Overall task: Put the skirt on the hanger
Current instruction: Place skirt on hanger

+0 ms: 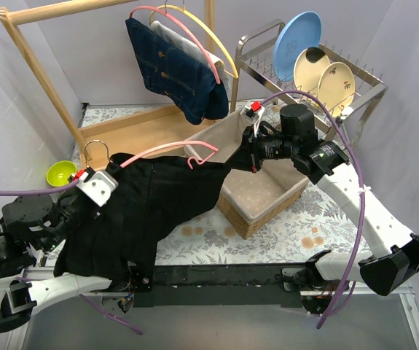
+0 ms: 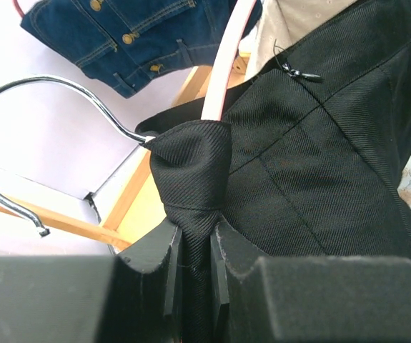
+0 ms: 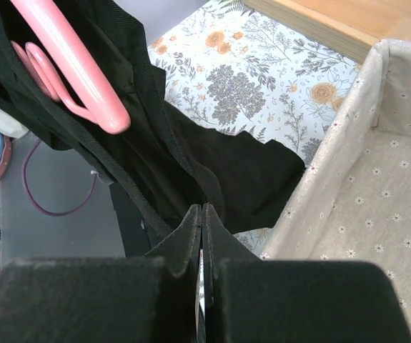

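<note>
My left gripper (image 2: 194,246), wrist view: both fingers are clamped on a gathered knot of the black woven skirt (image 1: 147,211), just below the neck of the pink plastic hanger (image 1: 162,151), whose chrome wire hook (image 2: 19,136) curves away to the left; my right gripper (image 3: 202,218), wrist view: fingers pressed together on a thin edge of the same skirt, beside the inner wall of the linen-lined wicker basket (image 1: 237,219); top view: the skirt hangs stretched between my two grippers, its upper edge running along the hanger's pink arm, its bulk draped down over my left arm and the near left part of the floral tablecloth (image 1: 296,226); right wrist view: the hanger's notched pink tip shows among folds of the black fabric; background, well apart from the skirt: a blue denim garment (image 1: 176,69) hanging on the wooden clothes rail (image 1: 39,76); a wire dish rack (image 1: 371,89) holding plates at the far right; a small lime-green bowl (image 1: 61,173) at the far left.
</note>
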